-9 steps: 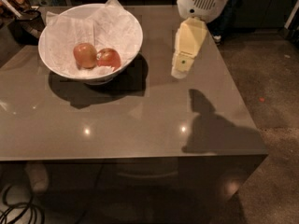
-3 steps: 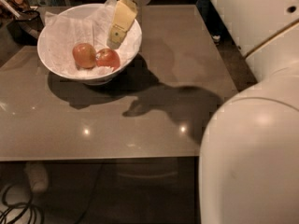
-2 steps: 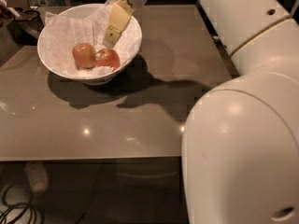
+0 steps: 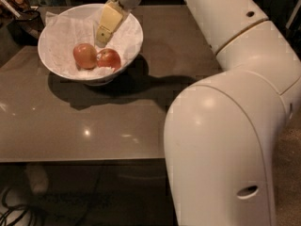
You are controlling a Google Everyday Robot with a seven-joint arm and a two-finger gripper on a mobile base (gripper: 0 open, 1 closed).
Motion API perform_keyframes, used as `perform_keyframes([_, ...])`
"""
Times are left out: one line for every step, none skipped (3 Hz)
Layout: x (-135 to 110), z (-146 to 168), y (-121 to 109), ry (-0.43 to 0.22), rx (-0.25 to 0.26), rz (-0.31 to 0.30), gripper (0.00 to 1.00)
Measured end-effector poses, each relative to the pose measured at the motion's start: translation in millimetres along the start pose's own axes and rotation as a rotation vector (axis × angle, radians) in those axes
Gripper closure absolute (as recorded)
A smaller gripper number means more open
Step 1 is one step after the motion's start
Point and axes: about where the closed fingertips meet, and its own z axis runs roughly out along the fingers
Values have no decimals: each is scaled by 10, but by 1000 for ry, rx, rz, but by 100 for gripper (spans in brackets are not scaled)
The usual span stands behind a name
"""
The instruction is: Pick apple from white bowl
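Gripper (image 4: 100, 39) has moved over the white bowl (image 4: 43, 36) at the table's (image 4: 70, 126) far-left corner and hangs just above the apple (image 4: 109, 58). The apple is apparently not yet held. The gripper is open.

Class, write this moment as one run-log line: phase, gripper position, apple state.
phase: pre-grasp | gripper: over white bowl, close above red apple | red apple: in bowl beside paler apple, not lifted
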Motion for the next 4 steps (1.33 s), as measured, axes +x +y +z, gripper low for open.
perform_keyframes([-103, 108, 15, 9, -11, 43, 13])
perform_keyframes([-161, 262, 25, 32, -25, 95, 13])
perform_keyframes([-167, 373, 45, 54, -37, 150, 13])
perform_keyframes([-146, 446, 68, 83, -37, 192, 14])
